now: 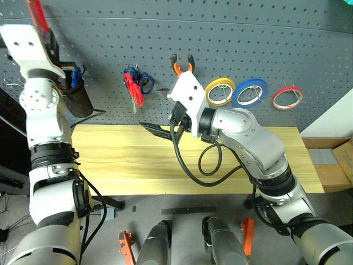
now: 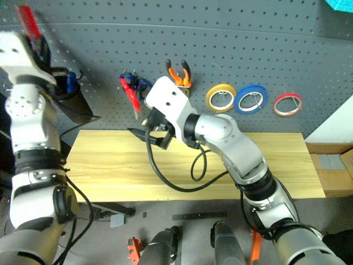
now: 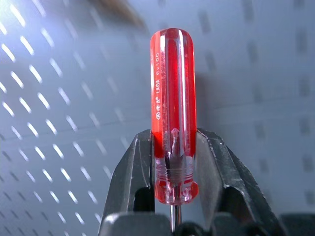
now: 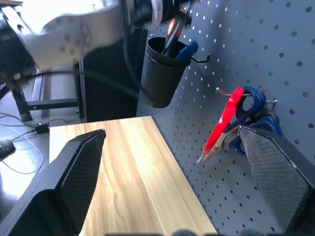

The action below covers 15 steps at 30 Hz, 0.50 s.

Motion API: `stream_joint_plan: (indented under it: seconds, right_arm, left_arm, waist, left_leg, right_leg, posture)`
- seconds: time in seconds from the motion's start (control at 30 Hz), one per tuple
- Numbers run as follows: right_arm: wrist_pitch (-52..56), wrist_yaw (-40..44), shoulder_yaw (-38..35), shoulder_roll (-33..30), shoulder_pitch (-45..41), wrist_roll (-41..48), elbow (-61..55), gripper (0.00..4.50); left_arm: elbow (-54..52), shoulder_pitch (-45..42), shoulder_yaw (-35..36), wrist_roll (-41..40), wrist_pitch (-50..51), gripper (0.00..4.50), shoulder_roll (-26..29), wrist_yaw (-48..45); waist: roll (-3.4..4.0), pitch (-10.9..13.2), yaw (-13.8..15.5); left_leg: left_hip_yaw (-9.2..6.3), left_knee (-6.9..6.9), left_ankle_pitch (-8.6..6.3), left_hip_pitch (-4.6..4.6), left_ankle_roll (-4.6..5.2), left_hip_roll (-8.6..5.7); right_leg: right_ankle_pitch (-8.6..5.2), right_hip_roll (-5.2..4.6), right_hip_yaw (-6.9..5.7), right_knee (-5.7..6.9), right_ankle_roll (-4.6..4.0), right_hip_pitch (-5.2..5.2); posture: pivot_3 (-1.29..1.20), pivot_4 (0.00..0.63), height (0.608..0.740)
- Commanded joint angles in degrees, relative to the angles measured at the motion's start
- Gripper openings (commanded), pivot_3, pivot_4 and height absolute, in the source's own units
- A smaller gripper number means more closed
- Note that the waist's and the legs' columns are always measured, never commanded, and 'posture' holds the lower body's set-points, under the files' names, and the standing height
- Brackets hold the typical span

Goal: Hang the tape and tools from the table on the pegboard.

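Observation:
My left gripper point(image 1: 47, 32) is raised at the upper left against the dark grey pegboard point(image 1: 287, 38), shut on the red-handled screwdriver point(image 3: 172, 113), whose handle sticks up past the fingers. The screwdriver point(image 1: 37, 14) is above a black cup point(image 1: 77, 98). My right gripper point(image 1: 157, 130) hovers open over the light wooden table point(image 1: 121, 160) with nothing in it. Hanging on the board are the red utility knife, the orange-and-black pliers point(image 1: 182, 65) and the thin red tape ring point(image 1: 287, 97).
Blue-handled scissors point(image 1: 146, 81) hang behind the red knife. Yellow point(image 1: 220, 91) and blue point(image 1: 250, 92) tape rolls hang beside the red ring. The black cup point(image 4: 160, 73) holds blue- and orange-handled tools. A cardboard box point(image 1: 336, 163) sits to the right of the table.

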Motion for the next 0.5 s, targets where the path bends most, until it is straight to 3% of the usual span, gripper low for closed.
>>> stream_joint_plan:
  seconds: [0.03,0.23,0.27,0.5]
  right_arm:
    - [-1.38,-0.03,-1.26,0.57,-1.33,-0.24,-1.42,4.5]
    - [-0.67,-0.2,-3.64,1.72,-1.44,1.34,-1.87,4.5]
    - [-0.69,-0.08,-4.01,1.73,-1.36,1.54,-2.08,4.5]
    - [0.27,1.05,-11.56,-0.87,3.03,7.03,-7.24,4.5]
  left_arm:
    - [0.25,0.14,0.72,-0.87,-5.11,2.14,-0.69,0.87]
    - [-7.92,2.33,1.89,-2.47,-5.54,4.28,-2.07,2.62]
    - [-10.62,2.96,1.82,-2.48,-4.62,4.48,-2.17,2.95]
    - [-37.08,10.84,-2.47,-8.35,14.2,4.48,-5.0,-0.82]
  waist:
    - [-0.02,-0.03,-0.02]
    - [-0.12,-0.23,-0.23]
    - [-0.15,-0.26,-0.25]
    - [-0.19,-1.99,-0.41]
  left_leg:
    - [0.01,0.0,0.0,-0.01,0.0,0.0]
    - [0.02,0.01,0.0,-0.02,0.0,0.01]
    - [0.01,0.01,0.0,-0.02,0.0,0.02]
    - [0.01,0.02,0.0,-0.08,-0.02,0.0]
  right_leg:
    - [0.0,0.0,0.01,0.0,0.0,-0.02]
    - [0.01,-0.01,0.03,0.05,-0.01,-0.04]
    - [0.01,-0.01,0.04,0.06,-0.02,-0.04]
    - [0.02,-0.01,0.04,-0.03,-0.01,-0.02]
  posture:
    - [-0.09,0.156,0.74]
    - [-0.09,0.15,0.74]
    - [-0.1,0.146,0.74]
    - [-0.08,0.116,0.74]
